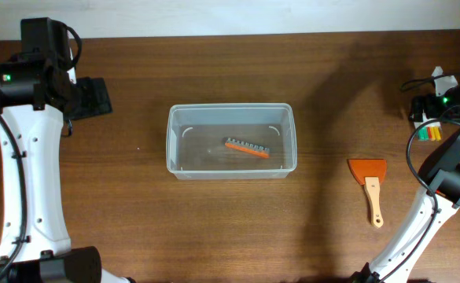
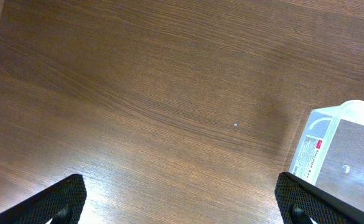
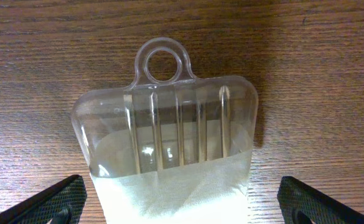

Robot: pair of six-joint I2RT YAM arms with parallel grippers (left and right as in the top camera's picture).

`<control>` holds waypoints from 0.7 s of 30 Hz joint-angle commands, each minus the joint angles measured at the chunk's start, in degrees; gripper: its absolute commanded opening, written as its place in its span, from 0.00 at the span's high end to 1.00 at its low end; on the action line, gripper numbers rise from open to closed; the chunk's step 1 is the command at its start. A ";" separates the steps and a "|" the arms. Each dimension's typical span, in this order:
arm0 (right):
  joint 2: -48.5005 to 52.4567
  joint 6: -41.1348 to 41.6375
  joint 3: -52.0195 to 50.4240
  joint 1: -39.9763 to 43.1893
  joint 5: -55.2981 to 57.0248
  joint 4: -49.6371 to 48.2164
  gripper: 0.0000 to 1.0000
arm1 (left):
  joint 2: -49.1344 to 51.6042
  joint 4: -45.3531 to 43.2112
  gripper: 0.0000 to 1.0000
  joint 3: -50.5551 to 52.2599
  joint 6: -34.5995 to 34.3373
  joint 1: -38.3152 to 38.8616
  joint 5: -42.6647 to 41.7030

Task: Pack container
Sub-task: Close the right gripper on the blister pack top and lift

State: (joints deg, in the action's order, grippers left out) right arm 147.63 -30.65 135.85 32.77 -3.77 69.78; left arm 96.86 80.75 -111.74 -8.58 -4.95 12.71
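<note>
One clear rectangular rimmed container [image 1: 170, 146]

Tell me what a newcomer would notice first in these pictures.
The clear container at the middle of the table, with a small orange-and-grey tool lying inside it, catches the eye first. Right of it an orange scraper with a wooden handle lies on the wood. The right wrist view is filled by a clear plastic pack with a hanging loop.
</note>
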 commanded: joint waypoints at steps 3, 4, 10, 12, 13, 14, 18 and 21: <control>2.10 -0.61 -0.66 -0.50 -0.76 0.24 0.01 | -0.76 -0.15 0.01 -0.81 0.35 -0.09 0.61; 2.10 -0.61 -0.66 -0.52 -0.76 0.17 0.01 | -0.76 -0.13 0.01 -0.81 0.35 -0.09 0.61; 2.12 -0.61 -0.66 -0.50 -0.79 0.00 0.01 | -0.76 -0.15 0.01 -0.81 0.35 -0.09 0.61; 2.19 -0.63 -0.66 -0.50 -0.79 -0.04 0.01 | -0.76 -0.13 0.01 -0.81 0.35 -0.09 0.61; 2.25 -0.63 -0.66 -0.50 -0.81 -0.07 0.01 | -0.76 -0.13 0.01 -0.81 0.35 -0.09 0.61; 2.43 -0.63 -0.66 -0.50 -0.81 -0.07 0.01 | -0.76 -0.15 0.01 -0.81 0.35 -0.09 0.61; 3.23 -0.61 -0.66 -0.50 -2.01 0.24 0.01 | -0.76 -0.15 0.01 -0.81 0.35 -0.09 0.61; 3.65 -0.61 -0.66 -0.52 -2.08 0.39 0.01 | -0.76 -0.13 0.01 -0.81 0.35 -0.09 0.61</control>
State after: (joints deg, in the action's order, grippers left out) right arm 149.58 -30.65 135.83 32.73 -4.62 70.00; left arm 96.86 80.75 -111.74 -8.58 -4.95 12.71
